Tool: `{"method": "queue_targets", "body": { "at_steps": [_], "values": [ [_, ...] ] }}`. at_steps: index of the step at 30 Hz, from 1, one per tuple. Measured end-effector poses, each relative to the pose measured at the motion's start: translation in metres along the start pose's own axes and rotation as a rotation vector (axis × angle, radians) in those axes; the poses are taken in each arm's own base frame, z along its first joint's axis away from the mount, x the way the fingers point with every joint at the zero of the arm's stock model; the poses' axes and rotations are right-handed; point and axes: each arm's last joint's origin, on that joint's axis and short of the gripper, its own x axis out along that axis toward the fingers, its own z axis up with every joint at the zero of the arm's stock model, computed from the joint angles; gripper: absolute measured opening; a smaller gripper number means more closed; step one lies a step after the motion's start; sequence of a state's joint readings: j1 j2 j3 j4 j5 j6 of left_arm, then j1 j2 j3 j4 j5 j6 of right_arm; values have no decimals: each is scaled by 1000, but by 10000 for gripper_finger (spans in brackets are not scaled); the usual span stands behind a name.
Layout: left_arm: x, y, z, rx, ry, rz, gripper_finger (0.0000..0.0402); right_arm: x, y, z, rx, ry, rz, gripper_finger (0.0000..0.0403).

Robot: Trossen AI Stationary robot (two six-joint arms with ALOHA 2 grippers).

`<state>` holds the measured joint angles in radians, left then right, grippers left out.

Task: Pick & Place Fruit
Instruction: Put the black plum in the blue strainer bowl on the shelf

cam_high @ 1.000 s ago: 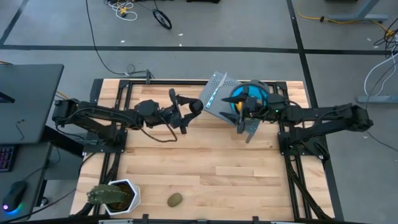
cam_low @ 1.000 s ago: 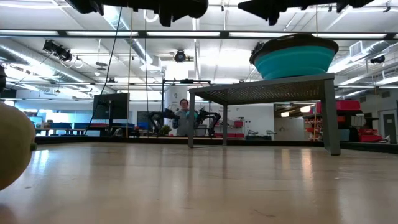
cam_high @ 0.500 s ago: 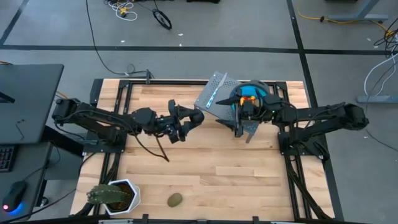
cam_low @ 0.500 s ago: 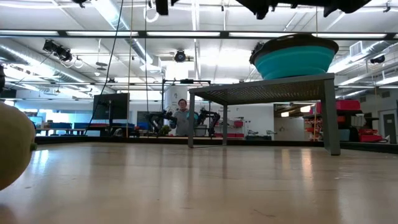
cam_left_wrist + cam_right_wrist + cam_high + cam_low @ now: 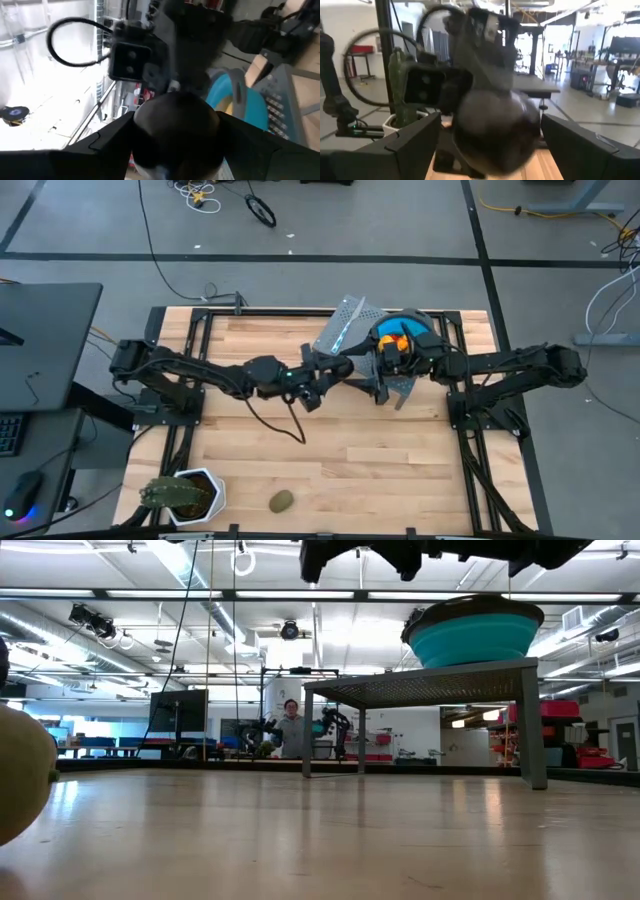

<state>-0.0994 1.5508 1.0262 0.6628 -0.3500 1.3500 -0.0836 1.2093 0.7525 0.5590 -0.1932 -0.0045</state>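
A dark round fruit [image 5: 495, 131] hangs in the air above the middle of the table, beside the grey perforated stand [image 5: 345, 330]. My left gripper [image 5: 338, 368] is shut on it. My right gripper [image 5: 366, 375] faces it from the right, open. Its two fingers [image 5: 415, 145] stand on either side of the fruit with gaps showing. A teal bowl [image 5: 412, 332] on the stand holds orange and yellow fruit [image 5: 400, 338]. An olive-brown oval fruit [image 5: 282, 501] lies on the table near the front edge. My left gripper pinches the dark round fruit [image 5: 175, 127] between its two fingers, one on each side. The fingers come level from the table's left. The fruit is lifted well clear of the table.
A green spiky plant in a white pot [image 5: 185, 495] stands at the front left corner. The stand's legs [image 5: 535, 725] rise from the far right of the table. Bare wood lies across the middle and front right. A person [image 5: 291, 730] stands far off in the room.
My left gripper has carried the dark round fruit toward the table's right, up to the right gripper, and has rolled about its own line. My right gripper has edged a little toward the left gripper.
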Motion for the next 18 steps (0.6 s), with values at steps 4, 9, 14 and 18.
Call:
{"method": "queue_targets", "body": {
  "at_steps": [4,9,14,18],
  "values": [
    [3,7,4,-6,-14,20,271,0,0,-1,16,12,1,353],
    [3,5,4,-5,-31,-2,270,0,0,4,44,-38,3,353],
    [3,5,4,-5,-33,-1,271,0,0,4,67,-42,3,353],
    [3,5,4,-1,-42,-2,271,2,0,3,70,-49,4,353]
  ]
}}
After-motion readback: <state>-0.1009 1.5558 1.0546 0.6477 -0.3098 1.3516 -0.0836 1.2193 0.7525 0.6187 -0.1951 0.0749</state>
